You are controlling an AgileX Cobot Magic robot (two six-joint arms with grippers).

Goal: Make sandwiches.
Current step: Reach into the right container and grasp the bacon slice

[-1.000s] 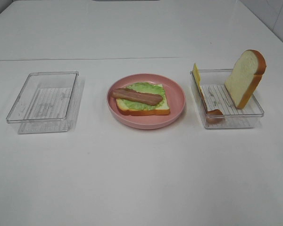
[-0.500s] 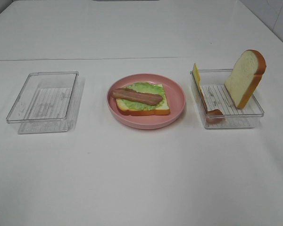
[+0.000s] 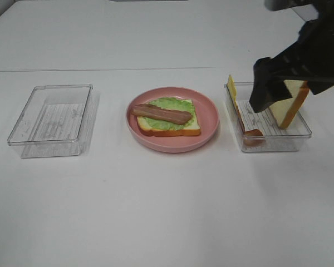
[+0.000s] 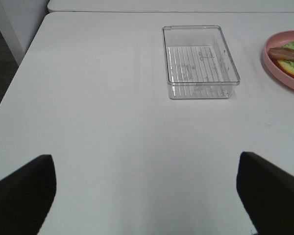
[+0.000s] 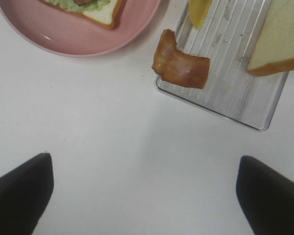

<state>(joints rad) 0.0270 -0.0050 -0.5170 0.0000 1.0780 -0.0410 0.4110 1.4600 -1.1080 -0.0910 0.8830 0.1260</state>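
A half-built sandwich lies on the pink plate: a bread slice, a lettuce leaf and one bacon strip. The right clear tray holds an upright bread slice, a yellow cheese slice and a folded bacon strip. My right gripper hangs above this tray, open and empty. In the right wrist view the bacon, cheese and bread lie ahead of the gripper. My left gripper is open and empty over bare table.
An empty clear tray stands at the left; it also shows in the left wrist view. The white table stretches toward the front. A seam crosses the table behind the trays.
My right arm has come into the exterior view from the upper right and now hangs over the right tray, covering part of the upright bread. The food has not moved.
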